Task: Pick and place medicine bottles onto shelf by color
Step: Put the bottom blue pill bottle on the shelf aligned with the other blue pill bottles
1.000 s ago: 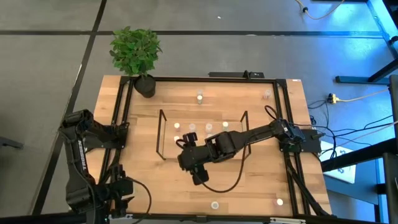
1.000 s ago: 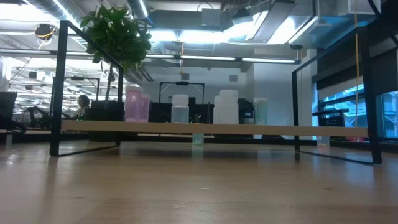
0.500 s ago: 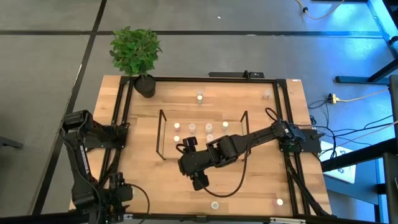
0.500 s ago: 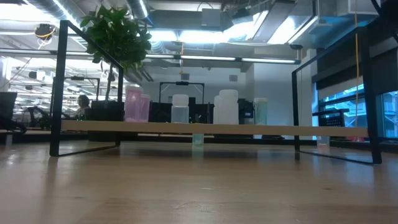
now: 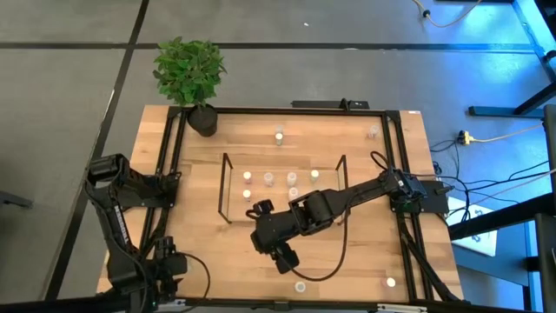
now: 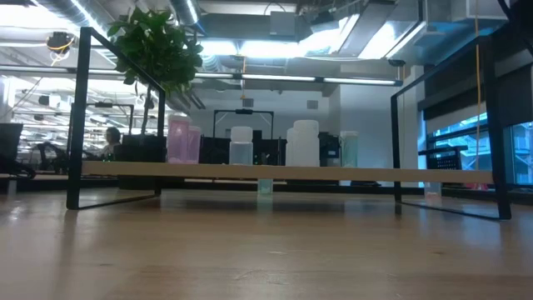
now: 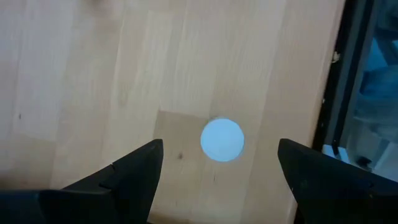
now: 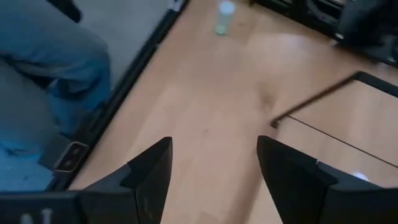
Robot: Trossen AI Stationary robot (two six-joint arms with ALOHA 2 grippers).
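In the left wrist view a medicine bottle (image 7: 222, 138) stands on the table close to the black frame rail, seen from above as a pale round cap. My left gripper (image 7: 219, 155) hangs open over it at the table's near left corner (image 5: 168, 263), a finger on either side and clear of it. My right gripper (image 5: 286, 258) is open above the table just in front of the shelf (image 5: 228, 187); nothing is between its fingers (image 8: 214, 146). Several bottles stand on the shelf board (image 6: 241, 145). Loose bottles (image 5: 279, 135) stand near the front edge (image 5: 300, 285) and behind the shelf.
A potted plant (image 5: 191, 74) stands at the far left corner. The black frame (image 5: 165, 148) runs around the table. A cable (image 5: 334, 256) loops beside the right arm. A green-tinted bottle (image 8: 224, 15) stands by the rail, and a person's legs (image 8: 43, 81) show beyond it.
My left gripper has sunk toward the table at the near left corner, still open. My right gripper has swung a little toward the near edge and turned, still open. No bottle has moved.
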